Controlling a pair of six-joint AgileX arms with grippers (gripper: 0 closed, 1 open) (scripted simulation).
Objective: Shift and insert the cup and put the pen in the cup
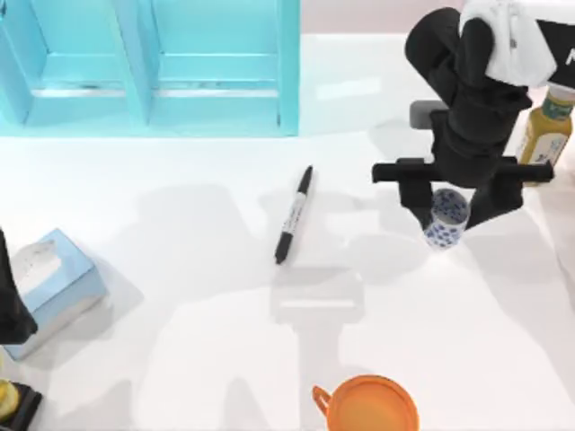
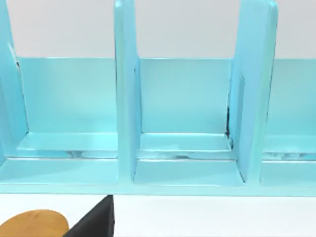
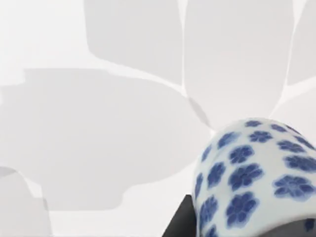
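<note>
step: I'd call this the shift part, cup's picked up and on its way, pen not touched yet

right end effector: pinching the cup between its fingers, tilted and looks lifted off the worktop

cup: right in the end effector, blue flowers fill the corner of the right wrist view

orange cup: toward the near edge and a bit left of the end effector, well apart, mouth up

pen: flat on the worktop, off to the end effector's left

left arm: parked at the left edge by the tissue box

next: my guess, carry the cup over the orange one, get it upright, lower it in before letting go
</note>
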